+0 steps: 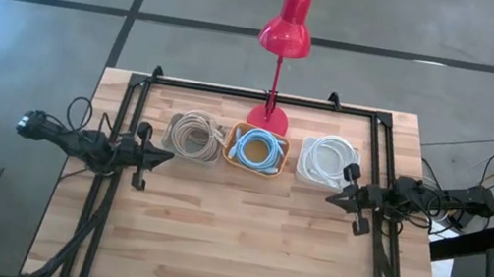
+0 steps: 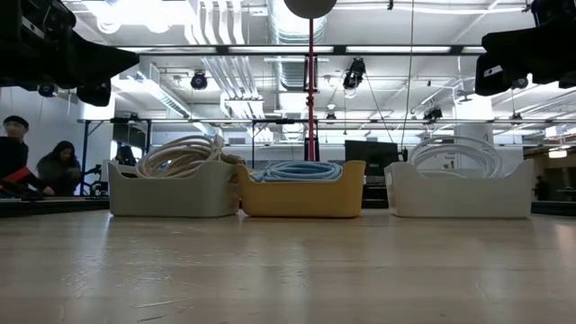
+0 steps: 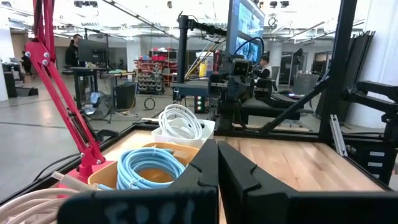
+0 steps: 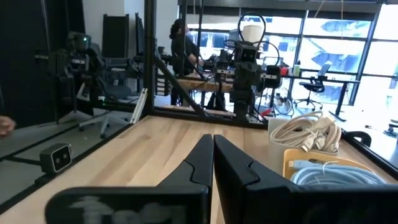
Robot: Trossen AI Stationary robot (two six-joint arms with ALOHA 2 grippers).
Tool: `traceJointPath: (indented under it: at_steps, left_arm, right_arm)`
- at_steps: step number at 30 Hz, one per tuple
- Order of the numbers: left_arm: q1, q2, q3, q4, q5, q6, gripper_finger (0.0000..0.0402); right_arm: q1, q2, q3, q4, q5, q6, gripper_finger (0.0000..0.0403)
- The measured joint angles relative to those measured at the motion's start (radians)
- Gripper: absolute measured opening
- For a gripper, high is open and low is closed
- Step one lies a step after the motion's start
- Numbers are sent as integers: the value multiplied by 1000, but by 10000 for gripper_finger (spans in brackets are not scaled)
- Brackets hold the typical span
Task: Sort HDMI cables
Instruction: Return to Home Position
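No brand or label can be read; the pale marks on each arm's body in the wrist views are too smeared to make out.

Three bins stand in a row across the far half of the bench (image 1: 240, 247). A pale bin (image 2: 171, 193) on the left holds the beige-tan HDMI cables (image 2: 184, 153). The orange bin (image 2: 301, 200) in the middle holds the light blue cables (image 2: 297, 170), and the white bin (image 2: 463, 198) on the right holds the white cables (image 2: 459, 155). The pale and orange bins touch; the white one stands a little apart. A red lamp (image 1: 286, 27) has its base just behind the orange bin.

The left gripper (image 1: 169, 156) hangs over the left side of the bench, just beside the pale bin, its jaws pressed together on nothing. The right gripper (image 1: 330, 198) hangs opposite, near the white bin's front corner, jaws likewise closed and holding nothing.

Black frame rails (image 1: 109, 196) run along the left, right and far edges. From the bins to the near edge lies bare wood.
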Motion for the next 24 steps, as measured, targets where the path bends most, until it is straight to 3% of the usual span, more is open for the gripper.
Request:
traceJointPath:
  at_steps: [24]
  left_arm:
    - [0,0,-1,-1,0,0,0]
  right_arm:
    - [0,0,0,0,0,3,9]
